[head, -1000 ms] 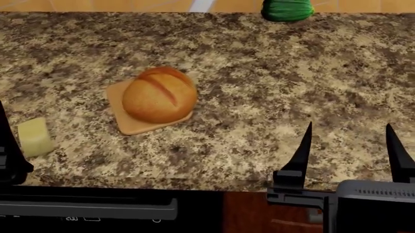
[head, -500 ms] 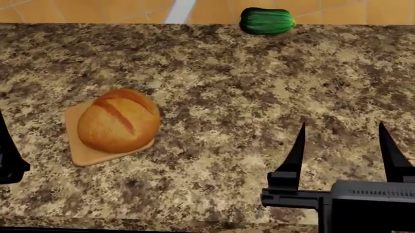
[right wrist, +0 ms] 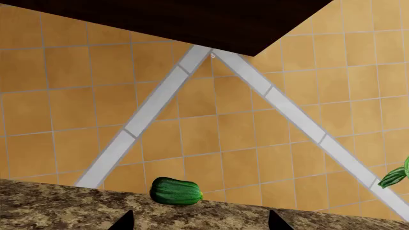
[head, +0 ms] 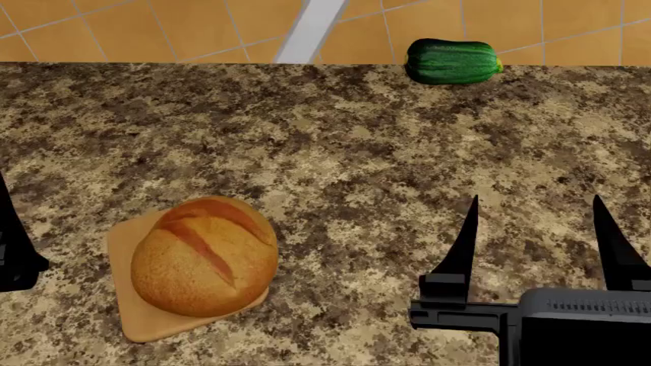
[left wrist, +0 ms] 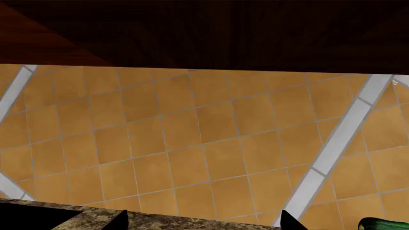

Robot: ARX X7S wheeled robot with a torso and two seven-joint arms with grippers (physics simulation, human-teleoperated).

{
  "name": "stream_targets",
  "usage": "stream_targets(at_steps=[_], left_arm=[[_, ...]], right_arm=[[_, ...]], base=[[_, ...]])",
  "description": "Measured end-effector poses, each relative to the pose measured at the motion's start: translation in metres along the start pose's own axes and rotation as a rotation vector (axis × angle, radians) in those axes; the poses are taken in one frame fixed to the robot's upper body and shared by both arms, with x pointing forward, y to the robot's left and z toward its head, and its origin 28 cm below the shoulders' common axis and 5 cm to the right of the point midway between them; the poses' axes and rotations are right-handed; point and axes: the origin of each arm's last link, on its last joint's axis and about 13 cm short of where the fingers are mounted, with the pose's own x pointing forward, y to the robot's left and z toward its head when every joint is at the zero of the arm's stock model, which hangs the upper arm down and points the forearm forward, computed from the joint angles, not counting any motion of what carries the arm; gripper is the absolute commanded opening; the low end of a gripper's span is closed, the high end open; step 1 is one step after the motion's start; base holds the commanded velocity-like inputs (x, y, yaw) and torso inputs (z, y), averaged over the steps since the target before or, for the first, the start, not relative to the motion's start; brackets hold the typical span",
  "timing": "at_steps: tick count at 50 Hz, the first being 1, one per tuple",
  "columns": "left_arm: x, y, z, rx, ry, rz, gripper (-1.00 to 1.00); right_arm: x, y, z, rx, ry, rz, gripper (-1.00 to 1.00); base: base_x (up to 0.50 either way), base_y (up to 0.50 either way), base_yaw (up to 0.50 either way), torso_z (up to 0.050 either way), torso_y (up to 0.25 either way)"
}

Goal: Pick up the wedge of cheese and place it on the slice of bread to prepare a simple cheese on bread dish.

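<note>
Although the task turns on the wedge of cheese, it appears in none of the current views; a second ago it lay pale yellow at the left edge of the head view, on the counter in front of and to the left of the bread, close to the left arm. Since then the head camera has swung away from the near edge of the counter. The dark cabinet front and counter lip have dropped out of the bottom of the view, the tiled wall (head: 203, 23) now fills the top, and the zucchini (head: 453, 61) at the back of the granite counter (head: 356, 152) shows whole instead of cropped.

The slice of bread (head: 203, 267), a round crusty loaf on its flat tan slab, has slid toward the lower left of the head view, though it looks to sit where it was on the counter.

The right gripper (head: 537, 236) holds the same place in the frame, its two dark fingers spread wide with nothing between them, hovering over bare counter well apart from the bread. The left gripper (head: 15, 259) is only a dark sliver at the left edge, so its fingers cannot be judged. Both wrist views look mostly at the wall.

For the task, this seems a step sideways: the cheese is not yet grasped, and the view probably needs to come back toward the near left of the counter before the left arm can reach for it.
</note>
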Motion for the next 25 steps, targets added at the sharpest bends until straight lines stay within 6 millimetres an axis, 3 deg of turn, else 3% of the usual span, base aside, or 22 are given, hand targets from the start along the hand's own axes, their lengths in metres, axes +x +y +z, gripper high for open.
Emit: stream_targets(at_steps=[9,25], left_arm=[[-0.0008,0.0000,-0.0003,-0.001,0.001,-0.001,1.00],[-0.0020,-0.0008,-0.0009,0.000,0.009,-0.001,1.00]], right_arm=[[-0.0008,0.0001,-0.0008,0.002,0.002,-0.003,1.00],[0.0003,0.0009,-0.0027,0.007,0.014,-0.012,1.00]], base=[[0.25,0.00,0.00,0.000,0.000],[0.00,0.00,0.00,0.000,0.001]])
